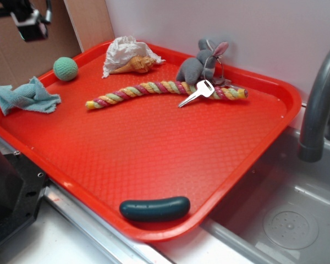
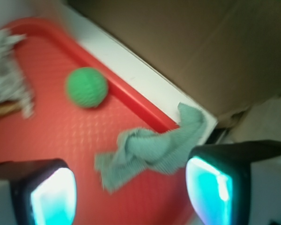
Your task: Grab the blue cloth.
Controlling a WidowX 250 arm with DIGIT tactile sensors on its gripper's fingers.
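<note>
The blue cloth (image 1: 25,97) lies crumpled at the left edge of the red tray (image 1: 154,165), one end draped over the rim. The green ball (image 1: 65,69) sits near it, apart, toward the back corner. The gripper (image 2: 131,194) hangs above the cloth, not touching it; its jaws stand wide apart and hold nothing, with the cloth showing between them in the wrist view. Further along the back of the tray rest a white cloth (image 1: 124,52) with a shell (image 1: 136,66), a braided rope (image 1: 165,91), a key (image 1: 198,92) lying on the rope, and a grey plush toy (image 1: 201,65). A dark green sausage-shaped piece (image 1: 154,208) lies at the front rim. A sink (image 1: 289,220) and faucet (image 1: 319,104) stand to the right.
</note>
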